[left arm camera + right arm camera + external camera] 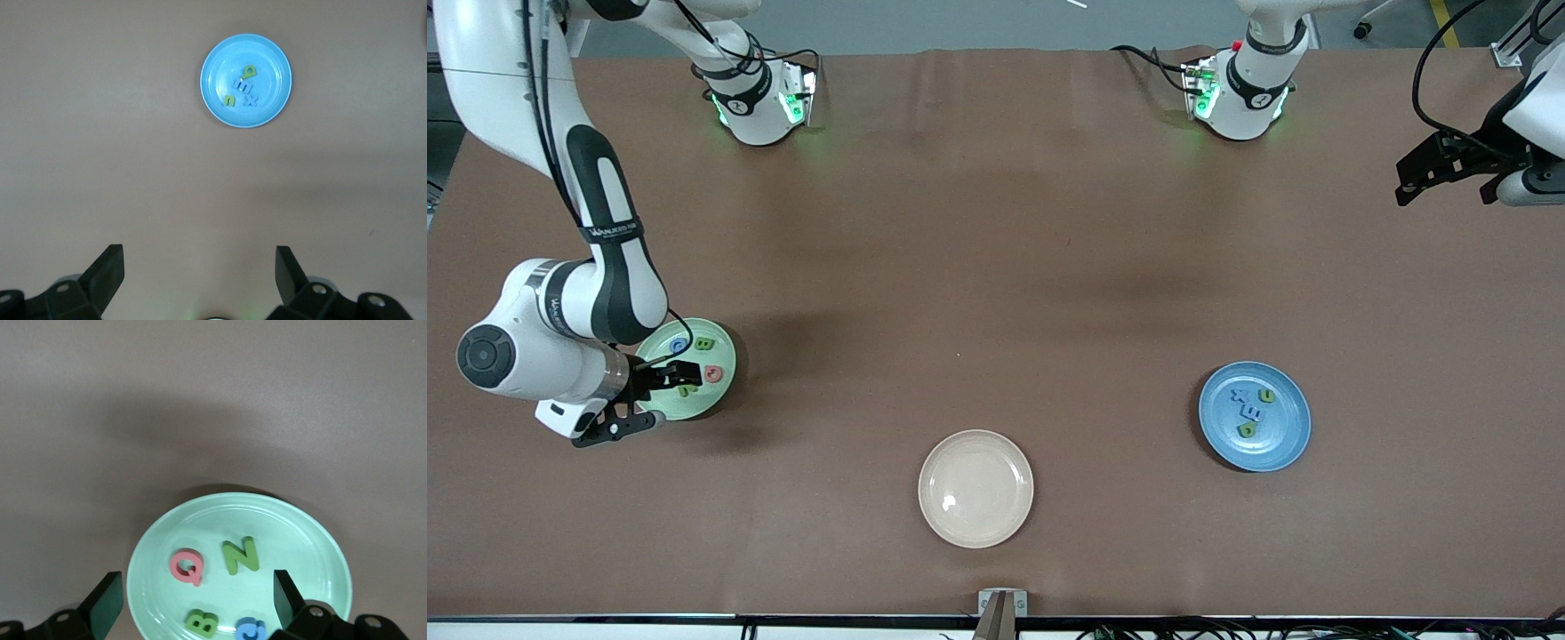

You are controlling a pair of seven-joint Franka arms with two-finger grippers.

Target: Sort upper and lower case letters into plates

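Observation:
The mint green plate lies toward the right arm's end of the table. It holds capitals: a pink Q, a green N, a green B and a blue C. My right gripper hangs open just over this plate, its fingers empty. The blue plate toward the left arm's end carries several small letters, green and blue. My left gripper waits open and empty, high over the table's edge at the left arm's end.
An empty cream-beige plate lies nearer the front camera, between the two coloured plates. Both arm bases stand along the table's back edge. Brown cloth covers the table.

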